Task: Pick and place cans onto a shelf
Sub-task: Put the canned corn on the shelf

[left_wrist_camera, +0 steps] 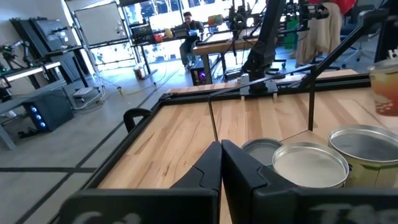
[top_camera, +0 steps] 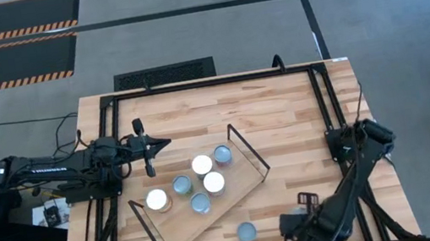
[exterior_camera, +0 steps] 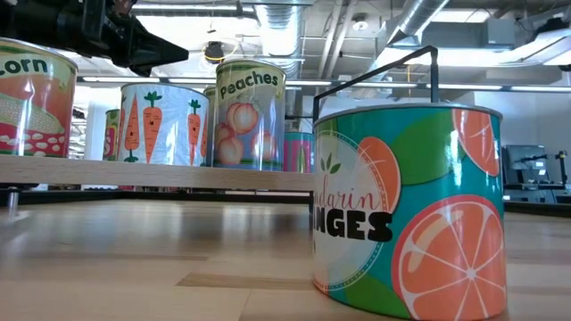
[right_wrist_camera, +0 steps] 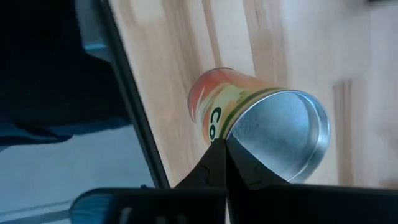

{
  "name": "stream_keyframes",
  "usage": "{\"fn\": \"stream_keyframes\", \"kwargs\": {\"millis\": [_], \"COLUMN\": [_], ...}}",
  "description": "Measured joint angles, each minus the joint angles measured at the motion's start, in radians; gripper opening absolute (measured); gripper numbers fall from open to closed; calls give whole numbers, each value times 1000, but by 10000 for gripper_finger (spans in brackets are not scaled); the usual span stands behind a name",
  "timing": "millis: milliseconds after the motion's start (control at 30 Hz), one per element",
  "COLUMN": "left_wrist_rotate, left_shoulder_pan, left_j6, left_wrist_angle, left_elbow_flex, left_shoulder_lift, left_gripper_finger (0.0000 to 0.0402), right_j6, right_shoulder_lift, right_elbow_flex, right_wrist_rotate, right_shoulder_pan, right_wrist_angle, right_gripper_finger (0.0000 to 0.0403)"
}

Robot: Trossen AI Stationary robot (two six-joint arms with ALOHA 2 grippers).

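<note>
High view, shelf [top_camera: 182, 228]: lies diagonally mid-table, carrying six cans [top_camera: 202, 165]; bare tabletop [top_camera: 281, 102] toward the far edge.
High view, lone can [top_camera: 246, 233]: on the table by the near edge, just off the shelf.
High view, right gripper [top_camera: 297, 211]: near the lone can, not touching.
Low view, orange can [exterior_camera: 410, 209]: upright on bare wood, apart from the shelf.
Left wrist view, left gripper [left_wrist_camera: 221, 163]: fingers pressed together, empty, above bare tabletop beside the shelf's cans.
Right wrist view, right gripper: fingers together, nothing between; corn can [right_wrist_camera: 261, 124] beyond, near the table edge.
</note>
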Motion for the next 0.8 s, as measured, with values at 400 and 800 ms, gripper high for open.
{"fn": "stream_keyframes", "kwargs": {"millis": [400, 800], "left_wrist_rotate": [0, 0], "left_shoulder_pan": [0, 0], "left_j6": [-3, -9], "left_wrist_angle": [-1, -10], "left_elbow_flex": [0, 1], "left_shoulder_lift": [0, 0], "left_gripper_finger": [0, 0], "right_j6": [-315, -629], "right_shoulder_lift": [6, 146], "right_elbow_flex": [90, 87], "right_wrist_rotate": [113, 182], "right_shoulder_pan": [-85, -152], "right_wrist_angle": [45, 96], "right_gripper_finger": [5, 5]}}
